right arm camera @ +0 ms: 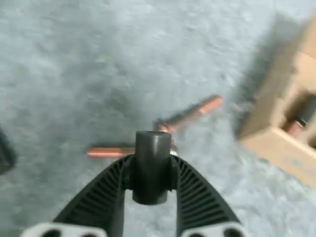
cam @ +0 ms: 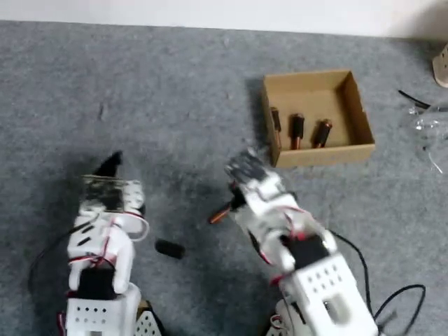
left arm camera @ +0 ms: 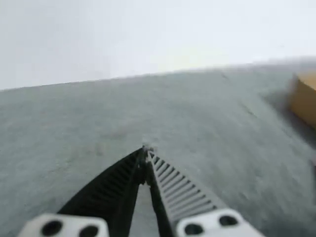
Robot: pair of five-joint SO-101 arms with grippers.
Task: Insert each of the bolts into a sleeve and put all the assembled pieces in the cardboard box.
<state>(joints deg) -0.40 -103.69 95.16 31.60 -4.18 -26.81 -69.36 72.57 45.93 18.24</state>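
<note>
High view: the box (cam: pixel 322 155) holds three pieces (cam: pixel 297 131). A loose sleeve (cam: pixel 169 248) lies on the carpet (cam: pixel 154 105) between the arms, and a bolt (cam: pixel 218 215) lies beside the right arm.

Left wrist view: the left gripper (left arm camera: pixel 146 150) is pressed together, holding nothing, above the carpet.

Right wrist view: the right gripper (right arm camera: pixel 150 170) pinches a black sleeve (right arm camera: pixel 153 145). Two bolts (right arm camera: pixel 195 112) lie on the carpet just beyond it, with the box nearby

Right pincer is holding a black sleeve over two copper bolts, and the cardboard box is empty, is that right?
Not quite. The right pincer does hold the black sleeve over two copper bolts, but the cardboard box is not empty: the high view shows three assembled pieces lying in it.
</note>
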